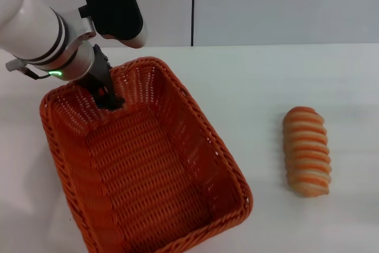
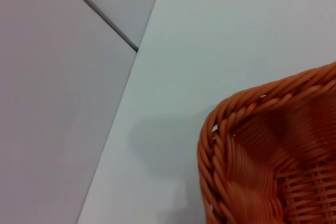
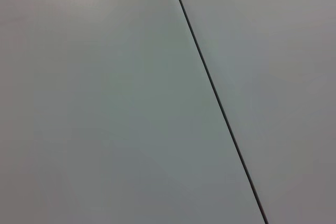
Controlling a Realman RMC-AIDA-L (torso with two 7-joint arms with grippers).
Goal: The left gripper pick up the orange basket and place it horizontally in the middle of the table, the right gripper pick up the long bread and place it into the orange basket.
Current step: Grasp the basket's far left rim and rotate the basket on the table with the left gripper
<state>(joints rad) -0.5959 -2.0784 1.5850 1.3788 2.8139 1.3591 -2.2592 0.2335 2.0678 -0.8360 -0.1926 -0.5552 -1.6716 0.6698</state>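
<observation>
The orange basket [image 1: 148, 170] lies skewed on the left half of the white table [image 1: 266, 81], one corner pointing toward the far wall. My left gripper [image 1: 110, 99] reaches down over its far rim, one black finger inside the wall, and is closing on that rim. A rim corner of the orange basket [image 2: 252, 150] shows at the lower right of the left wrist view. The long bread [image 1: 307, 151] lies on the table to the right, well apart from the basket, its stripes crosswise. The right gripper is out of view; its wrist camera sees only the grey wall.
A grey wall with a dark vertical seam [image 1: 192, 7] stands behind the table. Bare tabletop lies between the basket and the bread, and beyond the bread to the right edge.
</observation>
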